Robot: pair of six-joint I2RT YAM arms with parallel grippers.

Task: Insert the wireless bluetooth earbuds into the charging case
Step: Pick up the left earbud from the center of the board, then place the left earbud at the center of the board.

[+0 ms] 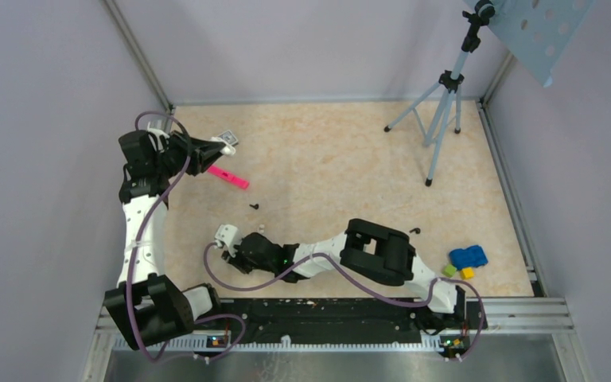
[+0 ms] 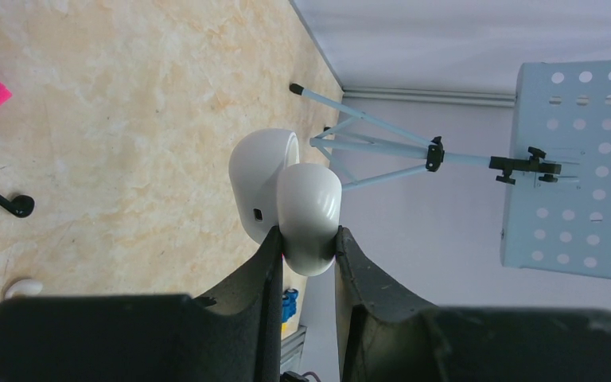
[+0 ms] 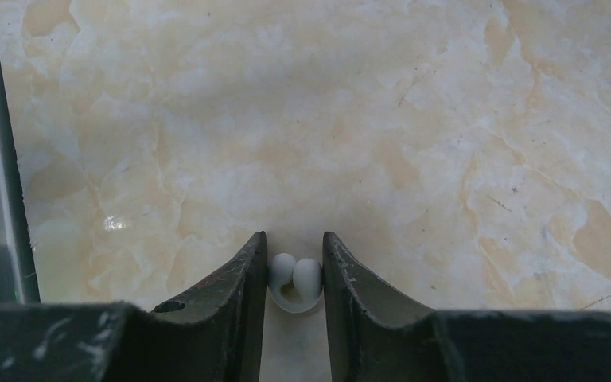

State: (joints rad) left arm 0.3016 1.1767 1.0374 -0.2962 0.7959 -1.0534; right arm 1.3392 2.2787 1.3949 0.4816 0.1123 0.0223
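Note:
My left gripper (image 2: 308,239) is shut on the white charging case (image 2: 266,187), which it holds up above the table at the far left (image 1: 207,151). The case's lid (image 2: 309,208) is hinged open, and the fingers clamp that part. My right gripper (image 3: 294,239) points down at the table near the front left (image 1: 248,248). It is shut on a tiny white earbud (image 3: 294,282), a two-lobed piece that touches both fingers at table level. A second white earbud (image 2: 22,286) lies loose on the table beside the right gripper (image 1: 261,228).
A pink block (image 1: 228,177) lies near the left gripper. Small black pieces lie on the table, one mid-table (image 1: 254,206) and one further right (image 1: 414,231). A blue cloth and green and yellow bricks sit at the right. A tripod (image 1: 442,111) stands at the back right.

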